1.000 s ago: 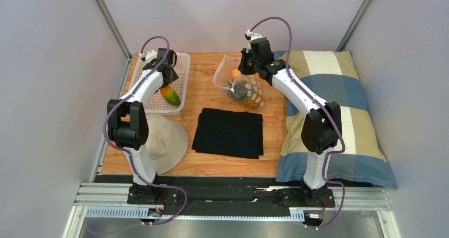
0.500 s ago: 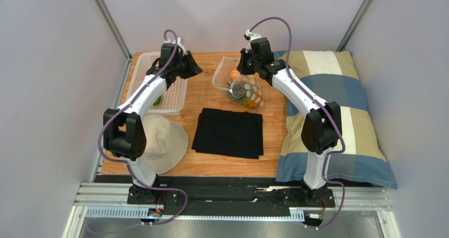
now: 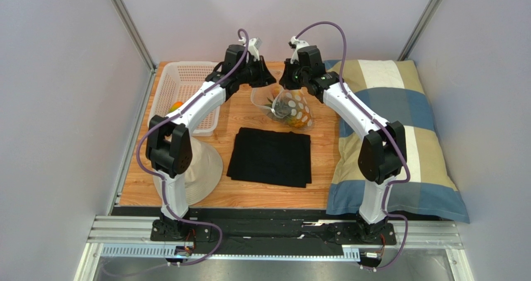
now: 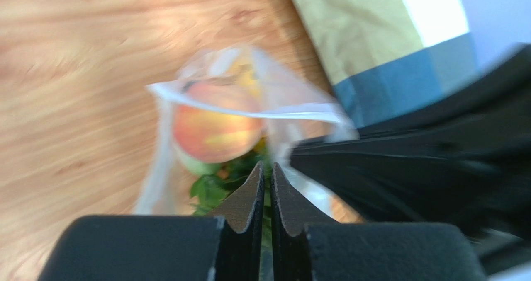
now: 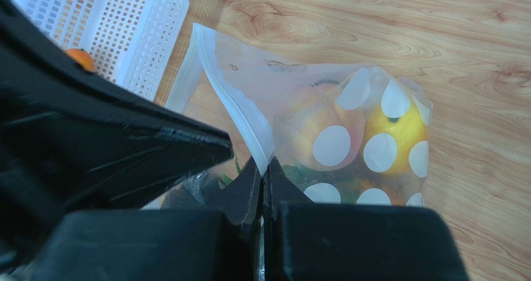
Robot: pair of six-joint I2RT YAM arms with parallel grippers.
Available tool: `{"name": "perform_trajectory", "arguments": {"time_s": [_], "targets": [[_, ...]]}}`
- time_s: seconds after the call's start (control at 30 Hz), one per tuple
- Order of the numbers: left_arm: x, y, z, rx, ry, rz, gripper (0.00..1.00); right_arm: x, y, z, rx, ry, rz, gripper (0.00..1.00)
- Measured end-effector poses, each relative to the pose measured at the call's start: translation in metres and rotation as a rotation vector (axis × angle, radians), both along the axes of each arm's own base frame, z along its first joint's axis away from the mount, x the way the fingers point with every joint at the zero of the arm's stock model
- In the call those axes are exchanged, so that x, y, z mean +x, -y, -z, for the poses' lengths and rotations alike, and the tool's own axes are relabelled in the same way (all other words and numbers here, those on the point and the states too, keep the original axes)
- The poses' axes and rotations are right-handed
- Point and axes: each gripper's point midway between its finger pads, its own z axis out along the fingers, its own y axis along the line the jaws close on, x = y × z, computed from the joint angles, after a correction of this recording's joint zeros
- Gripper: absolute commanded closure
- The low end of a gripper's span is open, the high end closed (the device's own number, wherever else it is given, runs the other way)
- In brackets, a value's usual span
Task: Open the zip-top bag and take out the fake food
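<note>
**Now, 2 claws at the mouth of the bag**

Far left on the wooden table [image 3: 237, 116] sits a white perforated basket [image 3: 181, 76]. 1 orange-green piece [image 3: 176, 107] of fake food lies inside it, against the near wall. Nearer the arm bases, a beige hat [image 3: 202, 163] rests on the table's left edge.

Moving right, the left claw [image 4: 266, 172] hangs over the far middle of the table, just above the bag's open mouth. Its 2 fingers are almost together, with only a thin slit between them. Nothing solid shows in that slit, and I cannot tell if any clear film is caught there.

Next comes the zip-top bag [image 3: 293, 110], clear with white dots. It lies on the wood between basket and pillow, just beyond the folded black cloth [image 3: 269, 156]. Its mouth gapes upward and to the left. The rest of the fake food [image 4: 215, 128] is inside it: a peach [image 5: 299, 128] near the mouth, a lemon [image 5: 399, 128] beside it deeper in, and leafy greens [image 4: 215, 188] underneath.

The right claw [image 5: 262, 169] is just beside the left one, fully closed, and it pinches the bag's zip rim between its fingertips, holding that edge up off the table.

Far right, a checked pillow [image 3: 399, 107] in blue, tan and cream lies along the table's right side, with the right arm reaching across its corner.
</note>
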Motion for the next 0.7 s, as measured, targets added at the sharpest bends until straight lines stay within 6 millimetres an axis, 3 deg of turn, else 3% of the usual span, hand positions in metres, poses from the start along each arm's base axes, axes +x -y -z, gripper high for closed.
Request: {"name": "perform_trajectory", "arguments": {"time_s": [0.17,0.3,0.43,0.6,0.7], "targets": [[0.005,-0.010,0.024,0.019,-0.063,-0.050,0.85,-0.004,-0.001,-0.009,0.018,0.010,-0.009,1.00],[0.008,-0.002,0.032,0.017,-0.080,-0.046,0.62,-0.012,-0.006,-0.016,0.053,0.005,-0.039,1.00],[0.014,0.004,0.055,0.040,-0.117,-0.056,0.36,-0.017,-0.012,-0.022,0.091,0.001,-0.066,1.00],[0.017,-0.003,0.085,0.113,-0.163,-0.107,0.18,-0.019,-0.015,-0.020,0.109,-0.011,-0.077,1.00],[0.019,-0.010,0.094,0.157,-0.180,-0.141,0.12,-0.020,-0.016,-0.021,0.116,-0.014,-0.081,1.00]]}}
